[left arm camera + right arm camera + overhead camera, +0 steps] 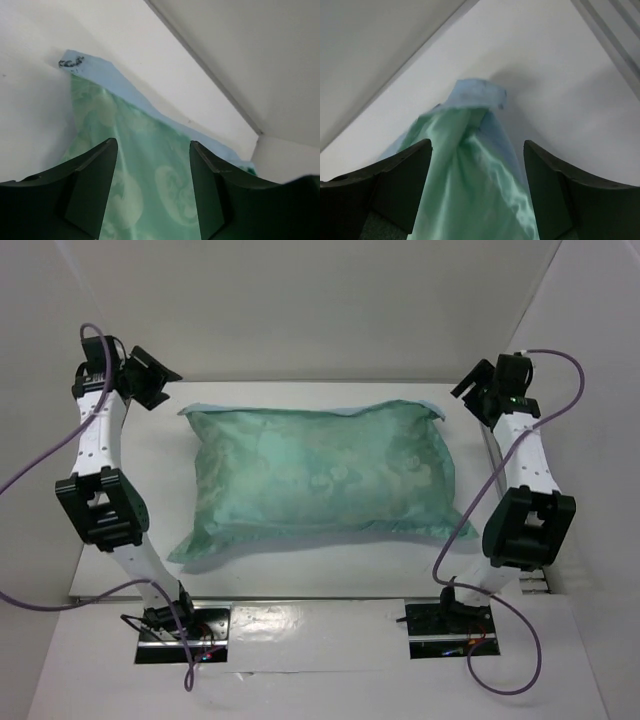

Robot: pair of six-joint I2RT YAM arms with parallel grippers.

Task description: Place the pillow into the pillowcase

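Pillowcase (320, 480): plump, sea-green face up, lying in middle of table (300, 575), blue edge along far side
Left gripper (152, 147): fingers spread wide, holding nothing, above far-left corner
Right gripper (477, 147): fingers spread wide, holding nothing, above far-right corner

The left arm (100, 500) and right arm (528, 520) rise from their bases, elbows bowed outward, wrists at the far corners. The left gripper (160, 378) points inward with fingers (95, 185) spread apart. The right gripper (472, 390) mirrors it, fingers (400, 185) likewise spread, gripping nothing.
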